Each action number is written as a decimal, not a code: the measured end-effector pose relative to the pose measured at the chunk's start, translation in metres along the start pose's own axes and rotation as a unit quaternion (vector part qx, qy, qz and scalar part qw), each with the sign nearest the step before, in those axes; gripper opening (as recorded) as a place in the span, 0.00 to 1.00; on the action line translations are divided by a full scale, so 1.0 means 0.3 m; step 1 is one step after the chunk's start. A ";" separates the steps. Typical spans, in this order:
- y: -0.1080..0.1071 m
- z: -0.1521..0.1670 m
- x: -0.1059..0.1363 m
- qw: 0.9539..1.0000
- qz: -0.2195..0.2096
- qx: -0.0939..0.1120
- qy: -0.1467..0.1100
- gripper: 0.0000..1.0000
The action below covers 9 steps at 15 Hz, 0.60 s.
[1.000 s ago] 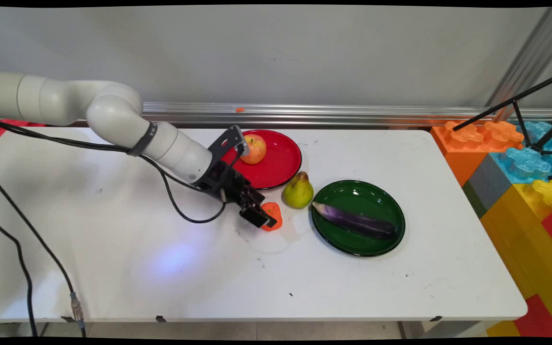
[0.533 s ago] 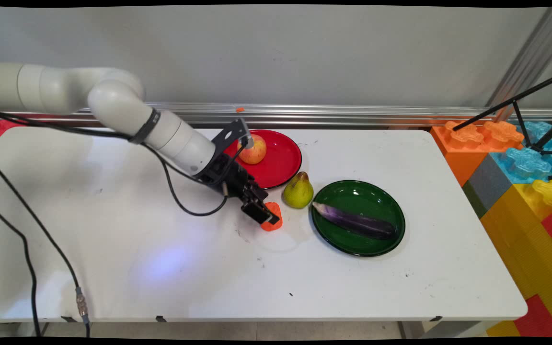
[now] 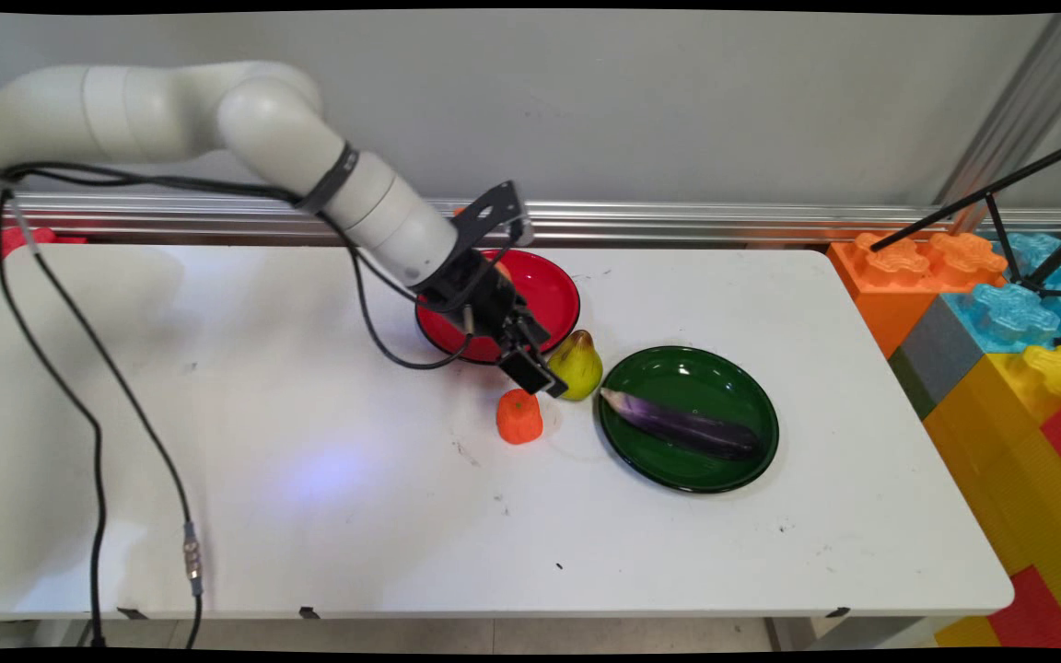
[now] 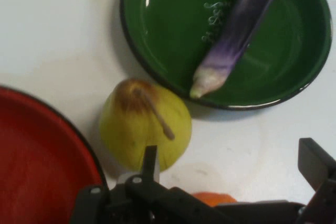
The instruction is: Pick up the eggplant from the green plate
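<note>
My gripper (image 3: 536,376) (image 4: 231,158) hangs open a little above the table, empty, its fingers wide apart. Just below and in front of it an orange carrot-like piece (image 3: 519,416) (image 4: 212,198) stands on the white table, free of the fingers. A yellow-green pear (image 3: 577,368) (image 4: 144,124) stands right beside the gripper's tip. To the pear's right, a purple eggplant (image 3: 678,425) (image 4: 236,40) lies in a green plate (image 3: 687,368) (image 4: 157,35). Behind the wrist sits a red plate (image 3: 551,296) (image 4: 37,171), partly hidden.
Big toy blocks (image 3: 1000,322) in orange, blue and yellow are stacked off the table's right end, with a black tripod (image 3: 1000,207) over them. Black cables (image 3: 125,414) hang from the arm across the table's left side. A metal rail (image 3: 724,221) runs along the back.
The gripper has come off the orange piece and risen up and to the right, toward the pear. The orange piece stays where it was on the table.
</note>
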 end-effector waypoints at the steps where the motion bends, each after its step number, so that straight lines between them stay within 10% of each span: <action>1: 0.001 0.005 0.029 1.000 0.017 -0.003 -0.003 1.00; 9: 0.036 0.111 0.218 0.986 0.160 -0.029 -0.030 1.00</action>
